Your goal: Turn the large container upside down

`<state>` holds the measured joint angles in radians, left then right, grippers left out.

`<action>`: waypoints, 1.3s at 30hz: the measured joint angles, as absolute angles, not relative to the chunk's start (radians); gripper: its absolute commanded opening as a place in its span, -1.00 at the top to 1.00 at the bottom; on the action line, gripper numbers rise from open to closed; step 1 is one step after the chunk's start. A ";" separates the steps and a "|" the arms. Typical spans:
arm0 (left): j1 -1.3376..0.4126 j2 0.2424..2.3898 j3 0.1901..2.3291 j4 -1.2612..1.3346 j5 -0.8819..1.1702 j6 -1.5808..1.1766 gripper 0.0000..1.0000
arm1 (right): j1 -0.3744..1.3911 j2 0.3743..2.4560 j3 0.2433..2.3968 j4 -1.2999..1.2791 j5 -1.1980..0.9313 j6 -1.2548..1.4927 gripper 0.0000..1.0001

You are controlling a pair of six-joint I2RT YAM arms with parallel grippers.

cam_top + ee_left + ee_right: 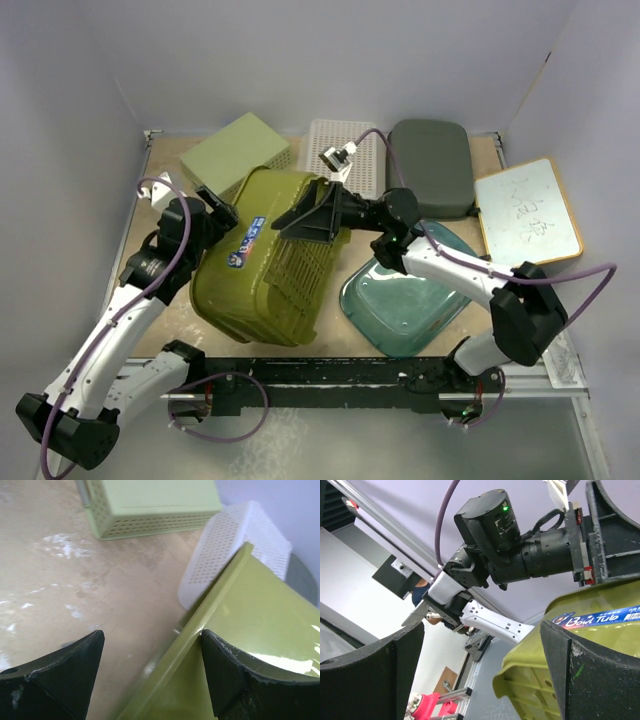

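The large olive-green container (265, 270) lies tipped on its side in the middle of the table, its ribbed base facing the right arm. My left gripper (222, 215) is open at the container's upper left rim. In the left wrist view the rim (215, 605) runs between the jaws of the left gripper (152, 632), and the right finger (225, 670) touches the wall. My right gripper (300, 225) is open against the base's upper edge. In the right wrist view the container (530, 680) sits by the right finger (580, 670) of the right gripper (482, 625).
A light green box (235, 150), a white perforated basket (345, 155) and a dark grey lid (432, 165) stand along the back. A wood-framed whiteboard (528, 212) lies at the right. A teal tray (400, 300) lies under the right arm.
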<state>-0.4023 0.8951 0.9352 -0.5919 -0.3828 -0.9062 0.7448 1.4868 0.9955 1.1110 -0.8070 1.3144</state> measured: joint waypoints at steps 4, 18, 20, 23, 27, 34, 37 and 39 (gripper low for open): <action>-0.402 0.922 0.951 -0.700 -0.449 -0.892 -0.53 | 0.769 1.522 1.001 1.134 -0.807 1.314 -0.99; -0.414 1.058 1.150 -1.026 -0.690 -0.805 -0.58 | 0.801 1.692 1.001 1.238 -0.813 1.402 -0.99; -0.414 1.068 1.217 -1.023 -0.709 -0.781 -0.58 | 0.801 1.697 1.001 1.243 -0.829 1.415 -0.99; -0.414 1.067 1.285 -1.003 -0.712 -0.738 -0.57 | 0.801 1.676 1.000 1.192 -0.849 1.383 -0.99; -0.414 1.042 1.320 -0.960 -0.674 -0.677 -0.57 | 0.801 1.520 0.989 0.811 -0.807 1.119 -1.00; -0.414 1.035 1.328 -0.895 -0.542 -0.607 -0.57 | 0.809 1.087 0.942 0.085 -0.426 0.556 -0.99; -0.414 1.053 1.327 -0.873 -0.509 -0.597 -0.57 | 0.809 0.990 0.841 -0.076 -0.310 0.415 -0.99; -0.414 1.061 1.327 -0.866 -0.498 -0.590 -0.57 | 0.809 0.965 0.770 -0.145 -0.279 0.364 -0.99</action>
<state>-0.4137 1.0615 1.3270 -0.8661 -0.4984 -0.5896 0.8089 0.9649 0.7700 -0.1448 -0.2790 0.3641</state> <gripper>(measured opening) 0.788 0.997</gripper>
